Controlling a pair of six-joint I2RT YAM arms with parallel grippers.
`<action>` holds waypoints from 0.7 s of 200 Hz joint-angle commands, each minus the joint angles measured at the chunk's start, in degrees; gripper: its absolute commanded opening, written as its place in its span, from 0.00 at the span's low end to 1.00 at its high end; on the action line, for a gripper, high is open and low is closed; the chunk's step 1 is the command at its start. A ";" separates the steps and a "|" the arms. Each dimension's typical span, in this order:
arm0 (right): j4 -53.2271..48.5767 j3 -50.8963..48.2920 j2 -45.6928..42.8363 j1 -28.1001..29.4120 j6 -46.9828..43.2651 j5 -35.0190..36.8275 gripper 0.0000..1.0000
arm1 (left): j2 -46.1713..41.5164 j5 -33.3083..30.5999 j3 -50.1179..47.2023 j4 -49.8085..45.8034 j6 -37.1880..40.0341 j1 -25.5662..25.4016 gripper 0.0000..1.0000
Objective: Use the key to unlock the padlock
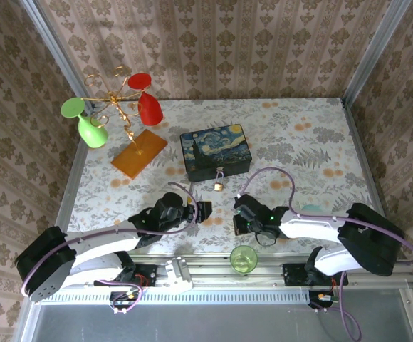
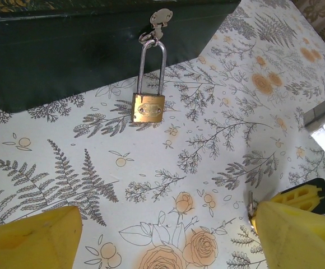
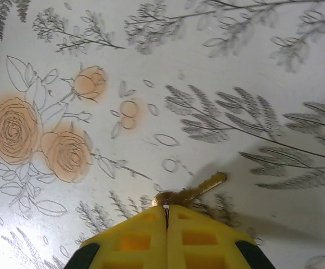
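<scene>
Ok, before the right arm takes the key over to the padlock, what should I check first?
1. Right gripper shut on the key: ok, the blade sticks out in front.
2. Key seated straight in the grip: not ok, the blade angles off to one side.
3. Padlock closed, shackle through the box's clasp: ok.
4. Keyhole turned toward the key: cannot tell, no keyhole is visible.
5. Left gripper steadying the padlock: not ok, it is open and apart from it.
</scene>
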 commanded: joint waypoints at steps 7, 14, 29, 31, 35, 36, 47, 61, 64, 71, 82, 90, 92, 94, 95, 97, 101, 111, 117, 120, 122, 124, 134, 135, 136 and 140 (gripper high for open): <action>-0.04 -4.13 -4.98 -4.83 -4.24 -9.20 0.00 | 0.97 0.61 1.89 -0.28 1.01 -0.27 0.81; -1.35 -4.03 -6.45 -5.62 -5.62 -9.64 0.00 | 1.37 0.74 2.14 0.12 1.18 -0.32 0.81; -3.30 -4.28 -9.49 -7.23 -7.63 -11.12 0.00 | 2.34 1.09 2.46 0.85 1.46 -0.28 0.80; -3.43 -4.33 -9.91 -7.43 -7.91 -11.47 0.00 | 2.44 1.22 2.50 1.03 1.47 -0.25 0.80; -3.54 -4.51 -10.70 -7.94 -8.44 -12.45 0.00 | 2.77 1.27 2.51 1.37 1.47 -0.27 0.80; -3.59 -4.56 -10.88 -8.04 -8.57 -12.66 0.00 | 2.85 1.34 2.51 1.44 1.47 -0.26 0.80; -4.35 -4.70 -13.24 -8.77 -10.31 -14.59 0.00 | 3.59 2.22 2.64 2.87 1.38 -0.29 0.80; -5.81 -3.99 -16.56 -9.44 -12.97 -16.14 0.00 | 3.99 4.44 2.95 5.31 1.78 -0.26 0.78; -6.04 -3.77 -17.17 -9.51 -13.45 -16.33 0.00 | 3.93 4.92 2.97 6.05 1.98 -0.27 0.77; -6.23 -3.34 -18.36 -9.84 -14.44 -16.96 0.00 | 3.55 6.30 3.04 7.70 2.29 -0.24 0.76; -6.50 -2.39 -19.67 -10.40 -15.95 -17.51 0.00 | 2.89 7.83 3.25 9.85 2.95 -0.17 0.76; -6.99 -1.48 -19.79 -11.00 -17.54 -19.09 0.00 | 2.38 9.83 3.68 10.55 3.58 0.24 0.77; -7.10 -1.22 -19.78 -11.07 -17.96 -19.64 0.00 | 2.27 10.54 3.77 10.79 3.76 0.41 0.77; -7.14 -0.97 -19.77 -11.12 -18.47 -19.97 0.00 | 2.18 11.16 3.92 10.98 3.86 0.67 0.77; -7.20 -0.86 -19.73 -11.12 -18.64 -20.12 0.00 | 2.12 11.60 3.96 11.07 3.94 0.79 0.77; -7.34 -0.60 -19.70 -11.15 -19.10 -20.42 0.00 | 2.08 12.33 4.10 11.27 4.11 1.07 0.77; -7.57 -0.15 -19.69 -11.16 -19.81 -21.05 0.00 | 1.94 13.76 4.37 11.33 4.17 1.61 0.77; -7.75 0.86 -19.73 -11.20 -21.75 -23.38 0.00 | 1.87 18.17 5.02 11.71 3.70 3.65 0.76; -7.66 1.52 -19.98 -11.15 -22.91 -24.91 0.00 | 1.87 21.61 5.43 12.01 3.18 4.87 0.76; -7.62 1.76 -20.17 -11.13 -23.56 -25.75 0.00 | 1.86 23.20 5.65 12.11 2.91 5.60 0.75; -7.60 1.99 -20.31 -11.13 -24.02 -26.25 0.00 | 1.84 24.21 5.78 12.13 2.67 5.99 0.75; -7.56 2.16 -20.44 -11.13 -24.46 -26.66 0.00 | 1.81 25.06 5.94 12.09 2.49 6.42 0.75; -8.50 3.31 -21.22 -11.13 -26.32 -27.74 0.00 | 1.71 28.66 6.91 11.44 1.07 8.31 0.73; -8.40 3.30 -21.33 -11.13 -26.30 -27.78 0.00 | 1.71 29.18 6.91 11.39 0.92 8.43 0.73; -8.22 3.25 -21.48 -11.17 -26.29 -27.89 0.00 | 1.71 29.18 7.08 11.28 0.80 8.58 0.73; -7.24 3.01 -21.95 -11.08 -26.33 -28.50 0.00 | 1.73 30.53 7.43 10.90 0.21 9.13 0.72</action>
